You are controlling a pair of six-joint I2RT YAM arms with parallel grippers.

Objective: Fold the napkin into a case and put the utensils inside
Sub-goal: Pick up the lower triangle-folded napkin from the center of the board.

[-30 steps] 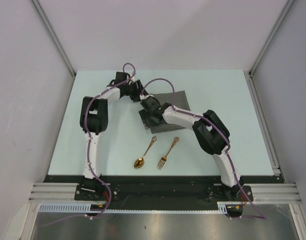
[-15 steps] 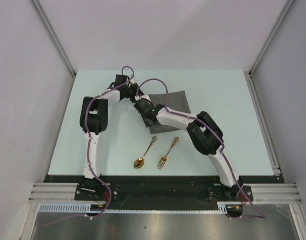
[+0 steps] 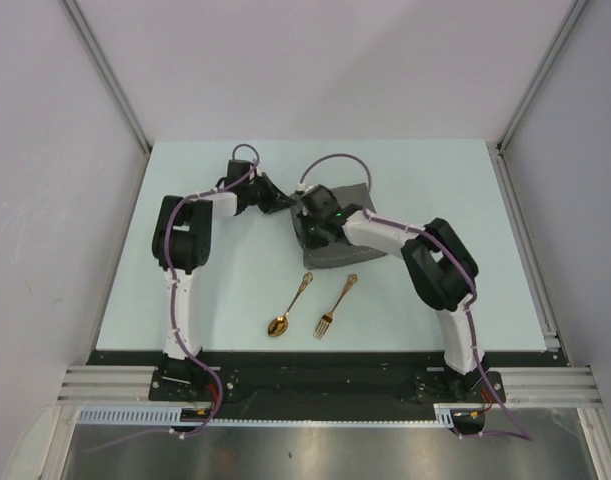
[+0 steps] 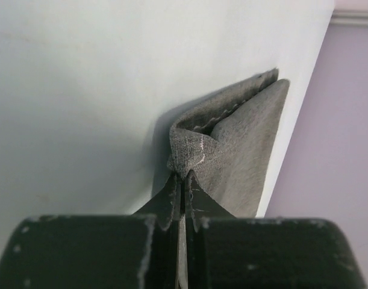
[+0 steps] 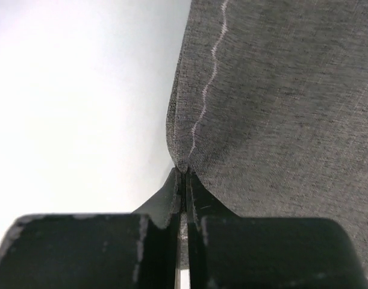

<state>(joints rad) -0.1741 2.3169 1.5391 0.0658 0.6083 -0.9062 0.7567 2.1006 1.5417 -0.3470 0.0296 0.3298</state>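
Pinching so little cloth looks like the main hazard. The left gripper (image 4: 182, 180) has its jaws pressed fully together on a bunched corner of the napkin (image 4: 244, 144). The right gripper (image 5: 185, 174) is clamped just as tight on a thin bit of the hemmed edge, and both bites sit right at the fingertips. In the overhead view the napkin lies a little above the centre of the frame on the pale table (image 3: 435, 180), partly hidden under the two wrists, which sit very near each other at its left side. If the arms lift or sweep at unequal pace, one corner would likely slide out of its shallow hold, or the fold would land skewed. With the wrists this near, they may also bump during a crossing move. The left wrist view shows doubled cloth beyond the pinch, but I cannot tell whether both layers are caught; a missed layer would leave the fold sagging open. The spoon (image 3: 285, 310) and fork (image 3: 335, 305) lie side by side in the lower centre, apart from the cloth. A napkin dragged downward in the frame could nudge them out of line.
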